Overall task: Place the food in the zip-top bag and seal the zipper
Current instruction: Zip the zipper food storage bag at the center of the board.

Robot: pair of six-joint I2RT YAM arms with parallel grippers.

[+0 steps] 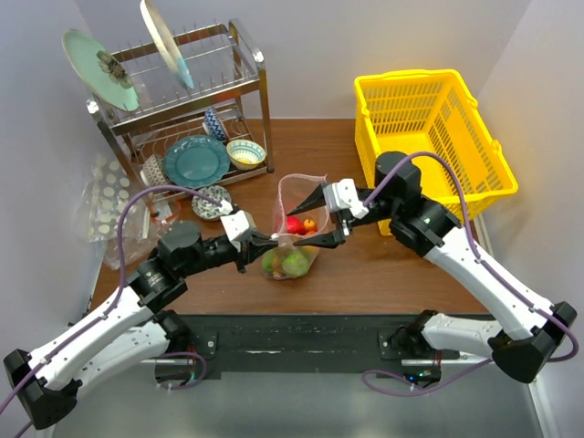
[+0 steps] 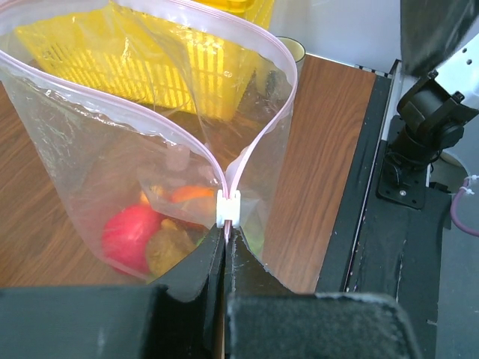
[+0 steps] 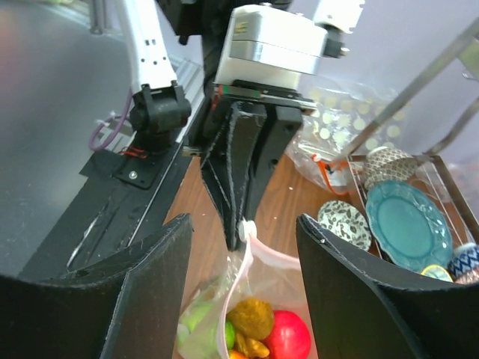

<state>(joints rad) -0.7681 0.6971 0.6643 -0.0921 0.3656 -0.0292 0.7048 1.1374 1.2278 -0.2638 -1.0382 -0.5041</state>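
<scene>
The left hand [image 2: 226, 235] has its fingers pressed together on the closed end of the zipper [image 2: 112, 105], pinching the pink strip directly beneath the white slider [image 2: 228, 208]. Just beyond those fingertips the zip-top bag [image 2: 90, 164] stands on the table [image 1: 365, 265] with its mouth gaping in a wide loop, so the zipper is not yet run shut.

The food [image 2: 131, 235] already sits low in the bag, ahead of and slightly below the left hand: a red toy fruit, a tan piece touching it, something orange behind, and green pieces at the bottom. I see no toy food loose on the table, so my judgement is that loading is done and sealing remains.

The bag is thin, crinkly film, and I expect it to be light, floppy and slick, folding or sliding if pushed. Its stiffest part is the pink strip, so that is the place to hold, one hand anchoring the end while the other draws the slider along. The fruits look hard and glossy and should weigh the bottom down a little.

The right hand [image 1: 310, 222] faces the left hand across the bag with its fingers spread wide around the near mouth, gripping nothing. The slider lies between its fingertips.
</scene>
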